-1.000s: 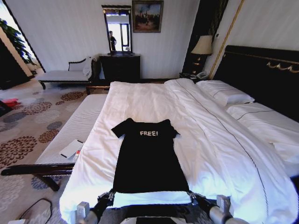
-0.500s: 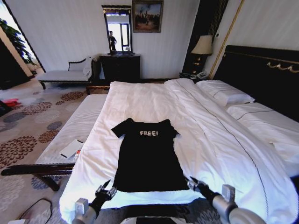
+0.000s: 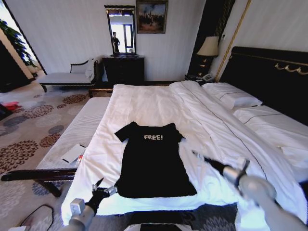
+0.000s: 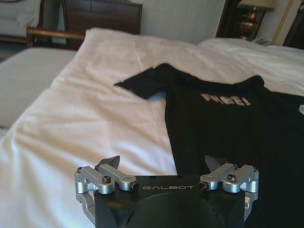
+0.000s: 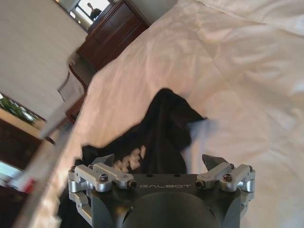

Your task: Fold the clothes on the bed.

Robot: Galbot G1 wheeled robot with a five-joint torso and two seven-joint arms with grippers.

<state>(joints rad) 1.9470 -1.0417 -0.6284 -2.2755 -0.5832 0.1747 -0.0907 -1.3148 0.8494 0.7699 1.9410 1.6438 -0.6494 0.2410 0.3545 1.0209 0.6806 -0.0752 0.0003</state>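
The black T-shirt (image 3: 153, 163) with white "FREE!" lettering lies flat on the bed (image 3: 144, 103), collar toward the far end and hem toward me. My left gripper (image 3: 102, 186) hovers open just off the hem's left corner, holding nothing. In the left wrist view the left gripper (image 4: 161, 165) stands open with the shirt (image 4: 228, 123) spread ahead of it. My right gripper (image 3: 198, 156) is raised over the duvet beside the shirt's right edge. The right wrist view has the right gripper (image 5: 159, 161) open and empty, looking at a sleeve of the shirt (image 5: 164, 123).
A pale upholstered bench (image 3: 77, 127) with a white booklet (image 3: 73, 153) runs along the bed's left side. A dark wooden rail (image 3: 38, 175) juts out at lower left. Pillows (image 3: 231, 96) and the dark headboard (image 3: 269, 77) are on the right. A dresser (image 3: 123, 68) stands at the back wall.
Both grippers have left the shirt's hem corners. The left one drew back up and to the left. The right arm swung up and forward along the shirt's right side.
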